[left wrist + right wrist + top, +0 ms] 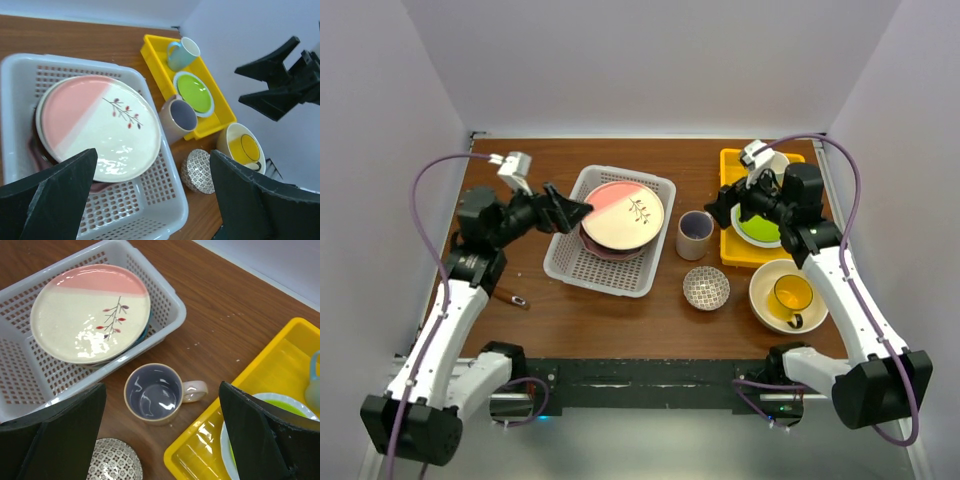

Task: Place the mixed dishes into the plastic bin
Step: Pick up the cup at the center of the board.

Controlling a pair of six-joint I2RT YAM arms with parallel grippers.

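The white plastic bin [567, 262] [150, 212] [172, 315] sits left of centre and holds a stack of plates. A pink-and-cream plate [622, 215] [100, 127] [90, 310] lies on top. My left gripper [570, 212] [154, 165] hovers open over the bin's left rim, holding nothing. A beige mug [695, 235] [152, 392] stands upright between the bin and the tray. My right gripper [720, 213] [161, 390] hangs open well above the table. The small patterned bowl [706, 288] [112, 462] and a large cream bowl [765, 300] holding a yellow mug [792, 296] rest nearer the front.
A yellow tray [732, 250] [270, 385] at the back right carries a green plate [760, 230] [194, 92] and a pale blue mug [182, 52]. A small brown object [510, 297] lies on the table by the left arm. Walls close in both sides.
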